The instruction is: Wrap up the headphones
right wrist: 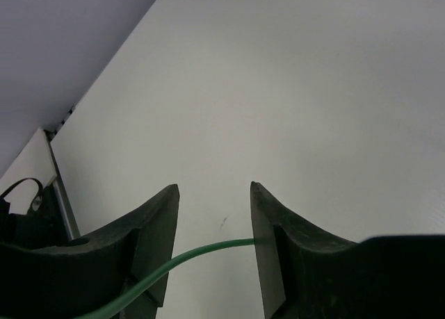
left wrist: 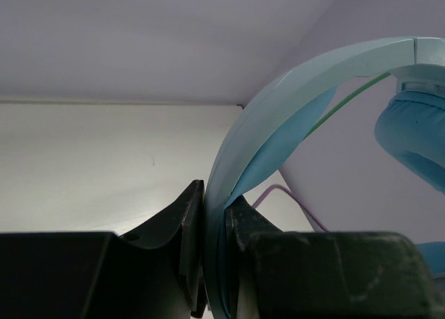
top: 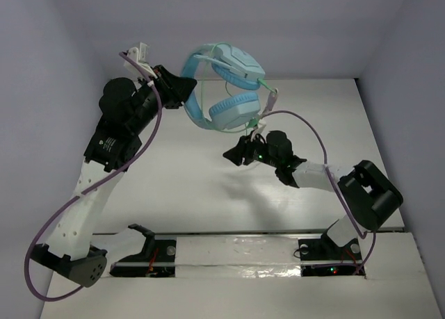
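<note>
The white table (top: 208, 194) lies under the headphones (top: 229, 110) in the air, whose headband (left wrist: 278, 110) the left gripper (left wrist: 214, 201) clamps, while beside them the right gripper (right wrist: 214, 190) stands spread around the loose green cable (right wrist: 195, 253), so we judge the wrapping unfinished.

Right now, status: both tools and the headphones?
Left tool shut on the headband, headphones held above the table. Right tool open, green cable running through the gap, unclamped. No obstruction seen.
</note>
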Motion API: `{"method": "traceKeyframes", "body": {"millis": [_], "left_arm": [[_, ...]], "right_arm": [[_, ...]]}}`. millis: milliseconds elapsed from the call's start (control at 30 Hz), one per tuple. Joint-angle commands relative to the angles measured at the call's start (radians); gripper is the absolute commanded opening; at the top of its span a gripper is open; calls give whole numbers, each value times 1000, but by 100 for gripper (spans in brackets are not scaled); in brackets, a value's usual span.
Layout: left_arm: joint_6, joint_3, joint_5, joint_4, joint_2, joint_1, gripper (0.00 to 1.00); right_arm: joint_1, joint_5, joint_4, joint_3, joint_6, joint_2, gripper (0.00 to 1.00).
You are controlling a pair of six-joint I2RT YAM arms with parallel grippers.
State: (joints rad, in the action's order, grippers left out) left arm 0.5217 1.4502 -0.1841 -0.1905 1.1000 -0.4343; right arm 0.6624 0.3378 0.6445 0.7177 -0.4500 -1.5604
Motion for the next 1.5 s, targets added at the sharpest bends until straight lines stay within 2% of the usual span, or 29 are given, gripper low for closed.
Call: {"method": "traceKeyframes", "body": {"millis": [0, 100, 233, 333, 433, 533, 567, 733, 767, 967, 1067, 1167, 1300, 1467], "left_arm": [[38, 87, 94, 120, 14, 17, 0], [40, 93, 112, 129, 44, 17, 0], [25, 79, 204, 140, 58, 29, 0], [3, 82, 276, 141, 72, 29, 0], [-32, 75, 408, 148, 93, 29, 0], [-71, 23, 540, 173, 110, 29, 0], [-78, 3, 581, 183, 118, 29, 0], [-49, -148, 684, 226, 147, 29, 0], [-46, -180, 711, 238, 149, 29, 0], [-52, -347, 848, 270, 161, -69, 0], [-57, -404, 877, 255, 164, -106, 0], [-65, -474, 859, 269, 155, -129, 0], [-77, -533, 859, 260, 141, -220, 0], [-112, -582, 824, 197, 123, -282, 0]], "right_arm": [[28, 55, 98, -1, -35, -19, 52], [78, 66, 87, 20, -35, -39, 48], [144, 53, 87, 28, -49, -55, 21], [200, 40, 57, 29, -62, -44, 12], [272, -18, -63, 34, -44, -7, 6], [339, -106, -241, 54, -27, 71, 4], [356, -129, -346, 66, -15, 115, 2], [479, -296, -696, 215, 27, 203, 0], [491, -324, -789, 235, 34, 218, 0], [510, -465, -1096, 393, 85, 295, 0], [510, -581, -1216, 494, 129, 309, 0], [510, -675, -1256, 571, 184, 312, 0], [510, -769, -1307, 660, 250, 248, 0], [510, -939, -1388, 755, 293, 181, 0]]}}
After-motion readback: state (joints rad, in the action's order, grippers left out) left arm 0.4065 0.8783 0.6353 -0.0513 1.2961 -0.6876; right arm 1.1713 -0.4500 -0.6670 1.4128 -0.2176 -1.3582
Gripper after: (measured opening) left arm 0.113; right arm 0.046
